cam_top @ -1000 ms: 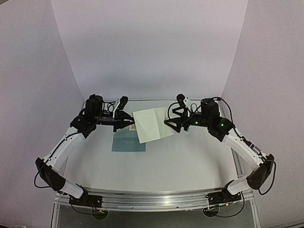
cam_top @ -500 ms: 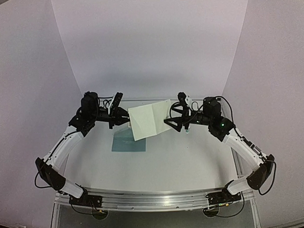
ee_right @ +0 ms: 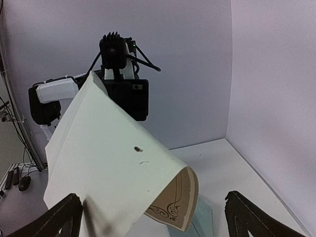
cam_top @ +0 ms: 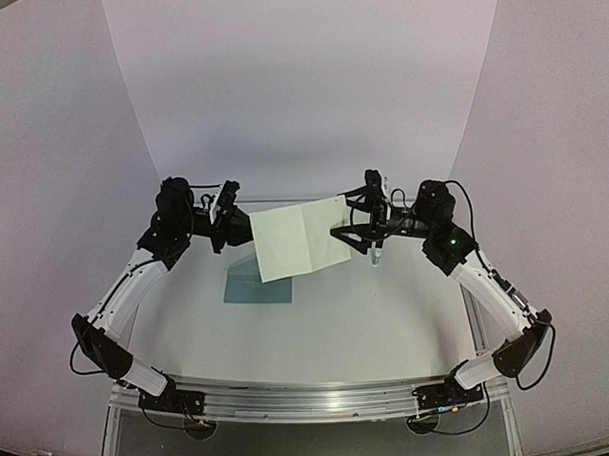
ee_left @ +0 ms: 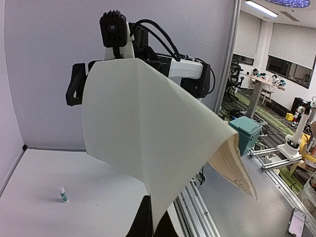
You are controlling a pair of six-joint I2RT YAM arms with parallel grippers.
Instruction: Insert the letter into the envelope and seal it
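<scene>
Teal paper is showing in the overhead view: the envelope (cam_top: pixel 252 292) is lying flat on the surface (cam_top: pixel 388 325), and its far edge is being hidden by the letter (cam_top: pixel 300 240). The letter is hanging in the air above the envelope's far side, plain face toward the camera, with a crease running down it. My left end effector (cam_top: pixel 242 228) is pinching the sheet's edge, jaws together on the paper. My right end effector (cam_top: pixel 353 229) is sitting at the opposite edge, up and to the right of the envelope, with its jaws spread. A small white tube (cam_top: pixel 375 254) with a teal end is showing further to the envelope's right.

Through the left wrist camera, I am seeing the left end effector (ee_left: pixel 149 212) clamping the letter (ee_left: pixel 148 133) at its lower edge. The sheet is bowing up and over, and its brown-bordered face is turning downward. The tube (ee_left: pixel 62 194) is standing upright.

Through the right wrist camera, the right fingers (ee_right: pixel 59 219) are standing wide apart, gripping nothing. The letter (ee_right: pixel 108 163) is curling down between them, close to one finger; whether it is touching, I cannot tell. Its ornate brown corner is hanging above the envelope (ee_right: pixel 202 215).
</scene>
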